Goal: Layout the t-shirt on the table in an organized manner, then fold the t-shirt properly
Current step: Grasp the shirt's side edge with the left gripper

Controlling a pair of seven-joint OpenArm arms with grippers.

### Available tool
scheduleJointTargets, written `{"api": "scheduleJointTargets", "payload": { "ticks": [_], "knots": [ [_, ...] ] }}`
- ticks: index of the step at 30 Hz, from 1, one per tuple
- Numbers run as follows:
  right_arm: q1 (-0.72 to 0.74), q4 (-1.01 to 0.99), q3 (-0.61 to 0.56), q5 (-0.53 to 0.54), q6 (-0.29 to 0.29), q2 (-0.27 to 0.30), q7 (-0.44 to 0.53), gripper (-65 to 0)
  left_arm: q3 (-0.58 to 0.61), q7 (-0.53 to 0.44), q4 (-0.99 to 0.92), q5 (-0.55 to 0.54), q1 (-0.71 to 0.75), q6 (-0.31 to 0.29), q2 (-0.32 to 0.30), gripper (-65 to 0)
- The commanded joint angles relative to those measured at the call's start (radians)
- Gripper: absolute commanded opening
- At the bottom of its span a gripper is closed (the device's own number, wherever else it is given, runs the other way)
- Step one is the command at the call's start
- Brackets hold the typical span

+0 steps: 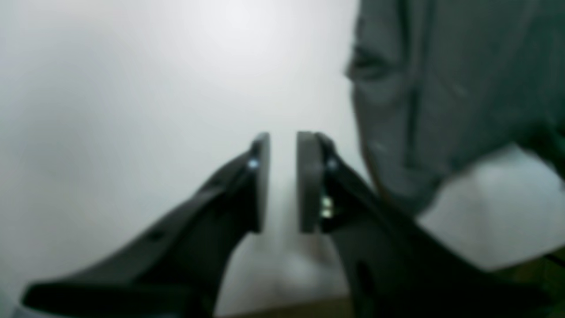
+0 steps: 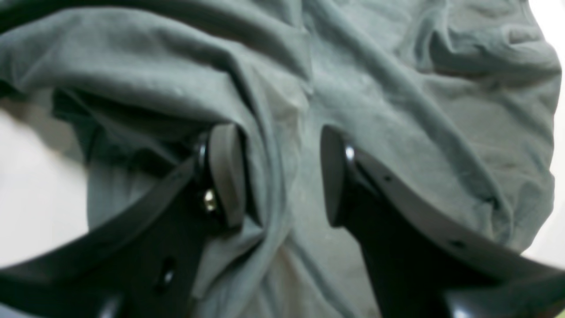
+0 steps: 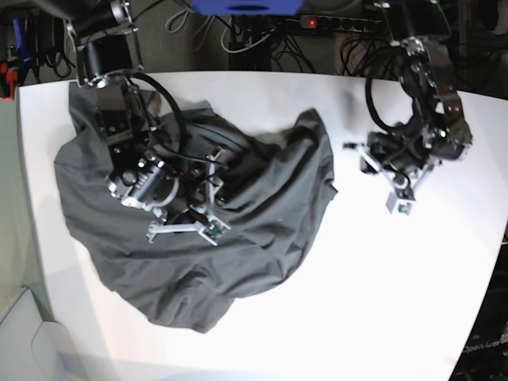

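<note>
The dark grey t-shirt (image 3: 262,214) lies crumpled in a rumpled heap on the left half of the white table (image 3: 381,278). My right gripper (image 3: 208,198) hovers low over the heap's middle. In the right wrist view the right gripper (image 2: 282,137) is open, and a raised ridge of the t-shirt (image 2: 397,88) runs between its pads without being pinched. My left gripper (image 3: 379,176) is over bare table, just right of the shirt's edge. In the left wrist view the left gripper (image 1: 282,141) is open a little with nothing in it, and the t-shirt (image 1: 441,110) lies at the right.
Cables and a power strip (image 3: 309,21) lie behind the table's far edge. The table's right edge (image 3: 496,262) is close to the left arm. Bare table (image 1: 132,88) shows under and left of the left gripper.
</note>
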Motion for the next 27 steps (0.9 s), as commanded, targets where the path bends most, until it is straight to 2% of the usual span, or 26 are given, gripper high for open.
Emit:
{"api": "scheduleJointTargets", "payload": {
  "ticks": [1, 4, 6, 9, 19, 27],
  "knots": [
    [0.022, 0.016, 0.0, 0.01, 0.005, -0.006, 0.02, -37.0, -0.004, 0.004, 0.056, -0.002, 0.007, 0.0, 0.01, -40.2],
    [0.022, 0.014, 0.0, 0.009, 0.005, -0.008, 0.02, -37.0, -0.005, 0.021, 0.131, -0.002, 0.059, -0.005, 0.061, -26.8],
    [0.022, 0.014, 0.0, 0.009, 0.005, -0.009, 0.02, -37.0, -0.005, 0.012, 0.139, -0.002, 0.093, -0.007, 0.087, -21.7],
    [0.021, 0.014, 0.0, 0.009, 0.005, -0.011, 0.02, -37.0, -0.005, -0.012, 0.119, -0.002, 0.118, -0.007, 0.101, -21.4],
    [0.004, 0.013, -0.001, 0.007, 0.005, -0.028, 0.02, -37.0, -0.004, -0.189, -0.091, -0.002, 0.122, -0.007, 0.104, -21.4],
    [0.001, -0.013, -0.001, 0.006, 0.005, -0.025, 0.02, -37.3, 0.1, -0.312, -0.257, -0.002, 0.076, 0.0, 0.125, -21.5]
  ]
}}
